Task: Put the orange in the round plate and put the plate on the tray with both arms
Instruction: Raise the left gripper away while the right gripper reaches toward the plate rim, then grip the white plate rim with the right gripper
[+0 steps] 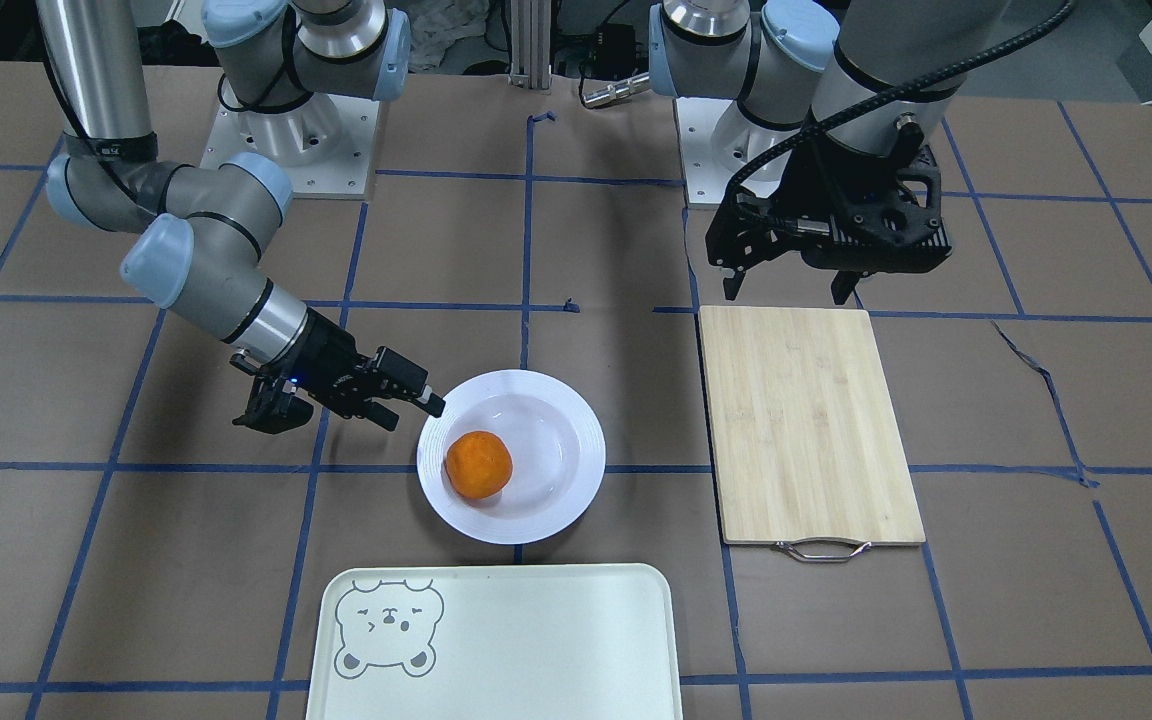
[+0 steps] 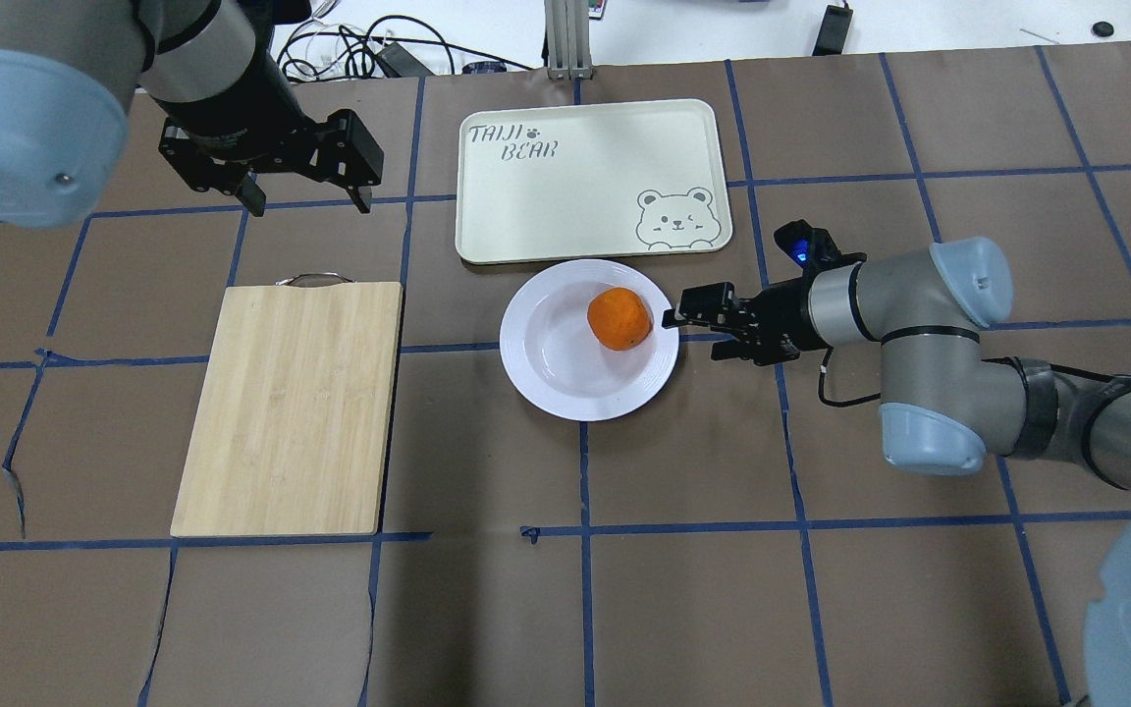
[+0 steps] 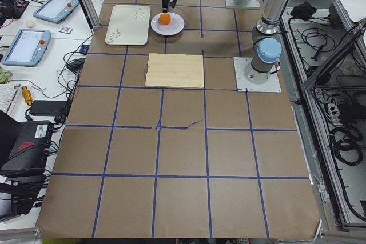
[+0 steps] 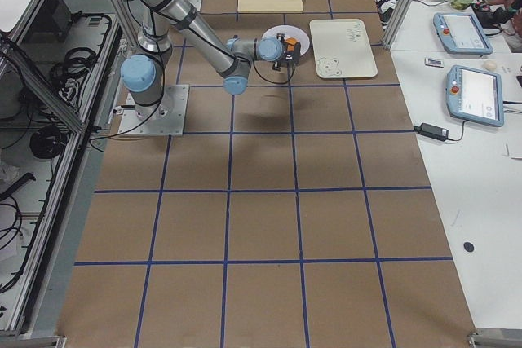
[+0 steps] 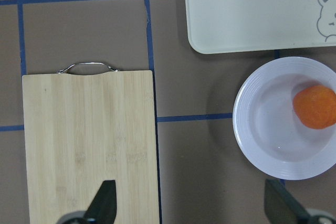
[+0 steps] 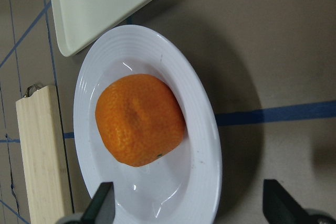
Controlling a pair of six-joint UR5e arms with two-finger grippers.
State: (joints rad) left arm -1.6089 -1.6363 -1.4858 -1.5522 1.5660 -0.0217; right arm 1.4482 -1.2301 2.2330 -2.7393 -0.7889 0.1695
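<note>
The orange (image 1: 478, 465) lies inside the round plate (image 1: 576, 410), off-centre toward the right arm. Just beyond the plate, away from the robot, sits the tray (image 1: 536, 640). My right gripper (image 2: 691, 334) is open and low at the plate's rim. In the right wrist view its gripper (image 6: 189, 208) has one finger over the plate (image 6: 205, 129) and one over the table, with the orange (image 6: 139, 119) ahead. My left gripper (image 2: 310, 206) hangs open and empty above the table, over the gap between the cutting board and the plate.
A bamboo cutting board (image 2: 291, 407) with a metal handle lies on the left arm's side of the plate. Brown paper with blue tape lines covers the table (image 2: 683, 550). Tablets and cables sit on a side bench (image 3: 34, 32).
</note>
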